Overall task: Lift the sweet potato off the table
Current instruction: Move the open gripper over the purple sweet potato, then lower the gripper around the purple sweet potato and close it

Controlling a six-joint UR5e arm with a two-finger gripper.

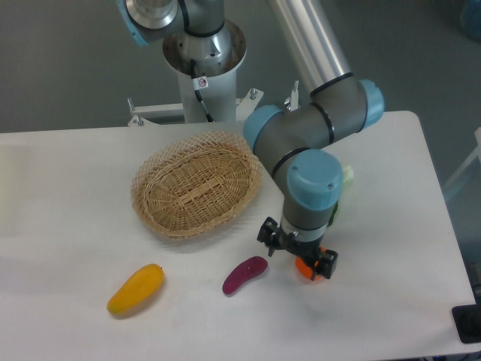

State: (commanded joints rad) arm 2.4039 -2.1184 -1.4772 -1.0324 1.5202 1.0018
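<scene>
The sweet potato (244, 274) is a small dark purple, slightly curved vegetable lying on the white table (68, 226), in front of the basket. My gripper (298, 254) hangs just to the right of it, above the table, over the orange (310, 269). The fingers show below the wrist, and they are wide open. Nothing shows in the gripper.
A wicker basket (197, 183) stands behind the sweet potato. A yellow-orange mango-shaped fruit (135, 289) lies at the front left. A green leafy vegetable (340, 192) is mostly hidden behind my arm. The robot's base (203, 53) stands at the table's far edge.
</scene>
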